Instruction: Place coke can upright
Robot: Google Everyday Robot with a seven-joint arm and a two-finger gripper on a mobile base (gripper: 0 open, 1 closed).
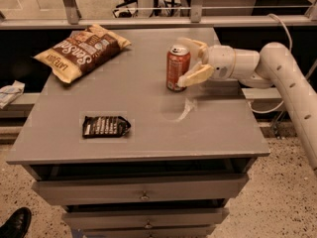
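**Coke can resting on its base, pincer spread beside it**

Camera view: finding the coke can (178,68) standing upright on the grey surface (148,133), toward the back right corner, silver top facing up and base sitting flat. Noting nothing leaning on it or propping it.

Reaching in from the right edge, level with the can's body: the pincer (194,59), carried on a white arm (292,83) bending down past the right side of the surface. Showing its fingers (196,75) spread wide, one passing behind the can near its top rim, the other angling in front near its lower right side. Looking open rather than clamped, gripping nothing; not being able to tell whether the front finger is brushing the can's wall or just clearing it.

Judging the sideways approach as the reason for the level hold: keeping the can's axis vertical while its base meets the surface, and leaving room for a straight pull back toward the right edge without tipping it.

Lying well apart from the can: a brown-and-tan chip bag (83,51) at the back left corner and a black snack packet (105,126) toward the front left, neither crowding the can.

Judging the placing as practically done, with only the backing away remaining.
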